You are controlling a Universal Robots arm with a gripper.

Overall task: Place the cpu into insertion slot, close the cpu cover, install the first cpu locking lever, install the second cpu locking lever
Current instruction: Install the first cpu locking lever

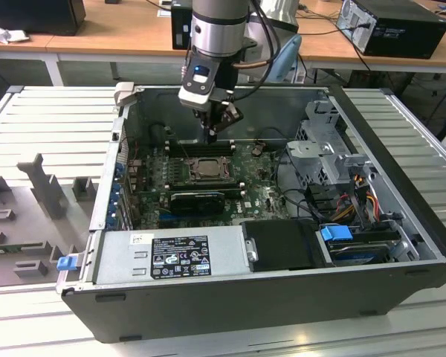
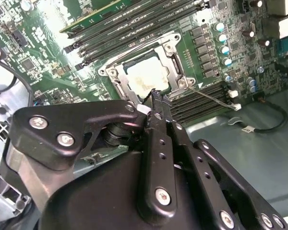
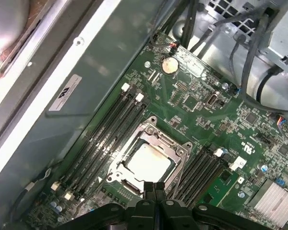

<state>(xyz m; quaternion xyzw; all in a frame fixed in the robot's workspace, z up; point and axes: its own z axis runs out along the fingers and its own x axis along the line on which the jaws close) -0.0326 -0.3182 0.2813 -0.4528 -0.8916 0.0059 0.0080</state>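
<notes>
The cpu [image 3: 148,162] lies flat in the insertion slot [image 1: 193,178] on the green board, its pale face up. The silvery cpu cover [image 3: 181,150] lies down around it, and the chip shows through its window. In the second wrist view a thin locking lever [image 2: 209,96] sticks out sideways from a corner of the cover [image 2: 172,60], past the cpu [image 2: 146,76]. My gripper [image 1: 212,136] hangs just above the far edge of the socket. Its black fingertips [image 3: 154,186] are pressed together with nothing between them, and the gripper [image 2: 156,97] sits close over the cover's edge.
Long black memory slots [image 3: 110,129] flank the socket on both sides. A black card [image 1: 197,199] lies in front of it, with the power supply [image 1: 171,256] nearer still. A drive cage [image 1: 323,156] and cables [image 1: 357,197] fill the exterior view's right. Case walls [image 1: 111,160] enclose everything.
</notes>
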